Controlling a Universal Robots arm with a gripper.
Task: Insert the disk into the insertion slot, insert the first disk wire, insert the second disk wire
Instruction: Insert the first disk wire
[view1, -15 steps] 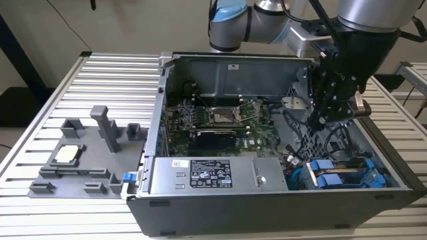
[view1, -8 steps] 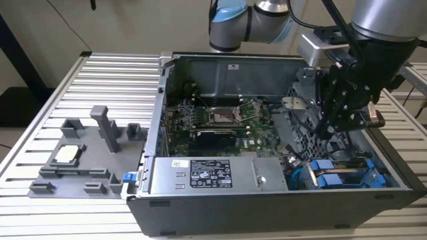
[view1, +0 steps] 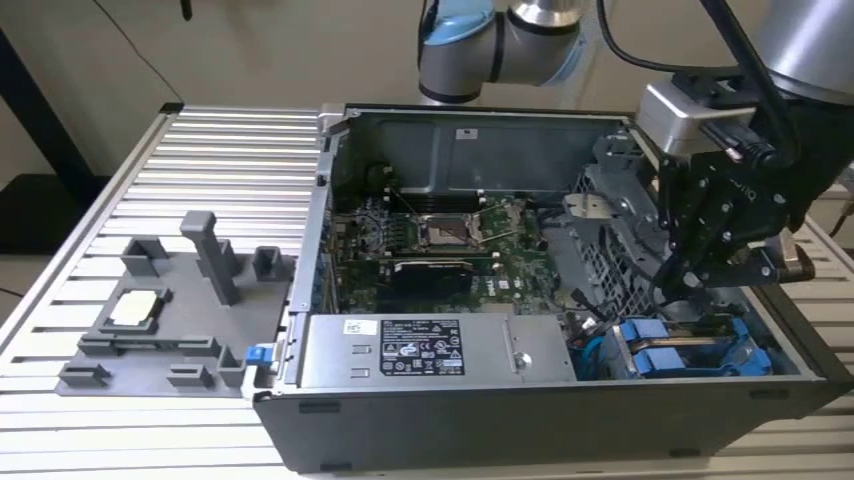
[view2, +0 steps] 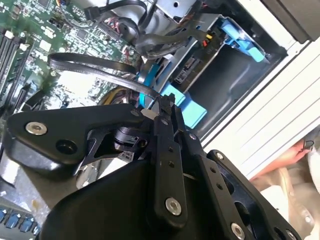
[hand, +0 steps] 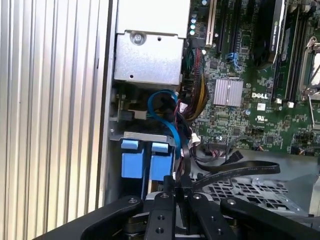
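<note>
Black gripper (hand: 178, 187), nearest in both wrist views: fingers drawn narrow, pinching the end of a flat black wire (hand: 240, 169) that runs off above perforated grey metal. Just beyond the fingertips lies the disk (hand: 161, 162). Its bright blue carrier frame is the part that shows, beside a second blue frame (hand: 131, 160), and both are seated in the insertion slot (hand: 145, 136), a grey sheet-metal bay. A blue cable (hand: 167, 115) arcs over the bay. In the exterior view the slot occupies the near corner of the computer case (view1: 534, 425) at the exterior view's right, with the gripper hanging directly above it. Along the case's near edge, a grey power-supply box (view1: 534, 350) carries a white printed label (view1: 420, 345). The motherboard (view1: 441, 240) lies behind. The case rests on a slatted metal table (view1: 214, 150).
</note>
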